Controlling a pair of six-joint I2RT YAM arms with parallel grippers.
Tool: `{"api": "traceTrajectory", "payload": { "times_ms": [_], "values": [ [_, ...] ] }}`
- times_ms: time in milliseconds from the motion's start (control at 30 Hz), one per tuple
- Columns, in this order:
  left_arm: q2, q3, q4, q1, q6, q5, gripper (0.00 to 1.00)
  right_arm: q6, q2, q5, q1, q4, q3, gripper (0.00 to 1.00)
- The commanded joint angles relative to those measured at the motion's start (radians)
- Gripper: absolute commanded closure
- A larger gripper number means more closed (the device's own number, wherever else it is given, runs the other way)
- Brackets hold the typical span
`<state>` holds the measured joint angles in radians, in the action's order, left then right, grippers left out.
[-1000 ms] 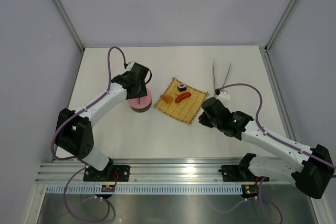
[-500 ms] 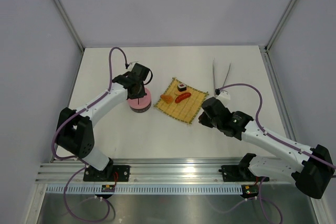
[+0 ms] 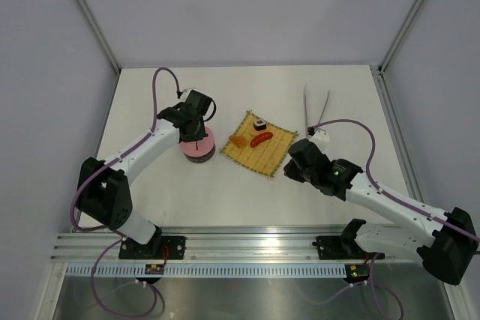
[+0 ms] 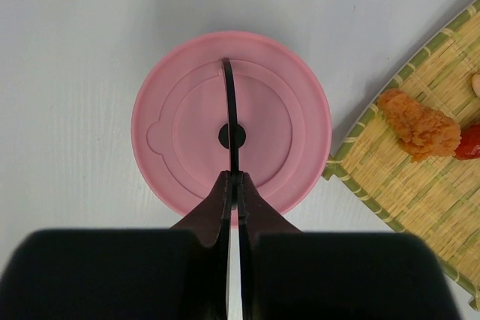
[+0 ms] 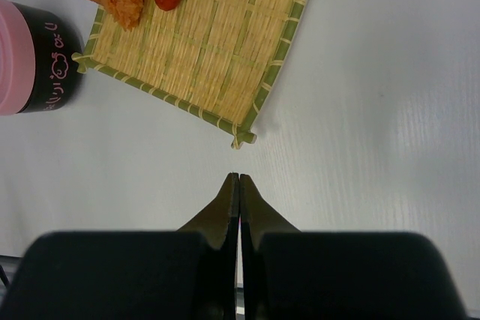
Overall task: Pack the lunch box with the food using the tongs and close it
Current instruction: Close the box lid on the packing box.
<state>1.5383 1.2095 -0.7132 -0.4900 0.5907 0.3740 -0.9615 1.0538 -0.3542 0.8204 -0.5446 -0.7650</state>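
The lunch box (image 3: 200,146), a dark-walled tin, stands left of the mat with its pink lid (image 4: 187,121) on top. My left gripper (image 4: 232,177) hangs right over it, shut on a thin black tab that stands up across the lid's middle. The food lies on the bamboo mat (image 3: 259,148): a sushi roll (image 3: 259,123), a red sausage (image 3: 261,139) and an orange chunk (image 3: 238,141). The tongs (image 3: 315,108) lie at the back right of the table. My right gripper (image 5: 238,176) is shut and empty, just off the mat's near corner.
The mat's corner (image 5: 241,139) lies a short way ahead of my right fingertips. The lunch box (image 5: 45,58) also shows at the left edge of the right wrist view. White walls and metal frame posts bound the table.
My left gripper has closed over the lid, pinching the black tab. The left arm shifted slightly; the right arm has not moved.
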Motion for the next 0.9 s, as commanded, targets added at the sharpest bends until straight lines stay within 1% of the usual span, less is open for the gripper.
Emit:
{"api": "traceTrajectory", "payload": {
  "times_ms": [0, 233, 433, 467, 533, 567, 667, 700, 767, 800, 833, 867],
  "values": [
    [-0.058, 0.022, 0.043, -0.002, -0.011, -0.001, 1.00, -0.008, -0.011, -0.006, -0.006, 0.011, -0.030, 1.00],
    [-0.044, -0.024, 0.077, -0.002, 0.004, -0.030, 1.00, -0.006, -0.008, -0.003, -0.006, 0.012, -0.030, 1.00],
    [-0.018, -0.024, 0.072, -0.002, 0.001, -0.037, 0.99, -0.005, 0.000, -0.005, -0.007, 0.011, -0.033, 1.00],
    [-0.017, -0.022, 0.070, -0.002, 0.000, -0.035, 0.94, -0.005, 0.003, -0.003, -0.007, 0.011, -0.034, 1.00],
    [-0.015, -0.008, 0.061, -0.002, -0.008, -0.020, 0.89, -0.003, 0.005, -0.005, -0.007, 0.011, -0.036, 1.00],
    [-0.014, -0.002, 0.058, -0.002, -0.011, -0.017, 0.82, -0.003, 0.005, -0.005, -0.007, 0.011, -0.036, 1.00],
    [-0.009, 0.019, 0.043, -0.002, -0.025, -0.001, 0.71, -0.002, 0.005, -0.005, -0.007, 0.012, -0.033, 1.00],
    [-0.009, 0.022, 0.040, -0.002, -0.029, 0.003, 0.63, -0.002, 0.005, -0.005, -0.007, 0.012, -0.033, 1.00],
    [-0.007, 0.024, 0.040, -0.002, -0.032, 0.002, 0.53, -0.002, 0.005, -0.003, -0.007, 0.014, -0.031, 1.00],
    [-0.007, 0.024, 0.040, -0.002, -0.032, 0.002, 0.40, -0.003, 0.005, -0.005, -0.007, 0.012, -0.031, 1.00],
    [-0.006, 0.024, 0.040, -0.002, -0.031, 0.000, 0.35, -0.002, 0.005, -0.005, -0.007, 0.012, -0.031, 1.00],
    [-0.003, 0.024, 0.040, -0.002, -0.031, 0.002, 0.34, -0.003, 0.003, -0.005, -0.007, 0.014, -0.031, 1.00]
  ]
}}
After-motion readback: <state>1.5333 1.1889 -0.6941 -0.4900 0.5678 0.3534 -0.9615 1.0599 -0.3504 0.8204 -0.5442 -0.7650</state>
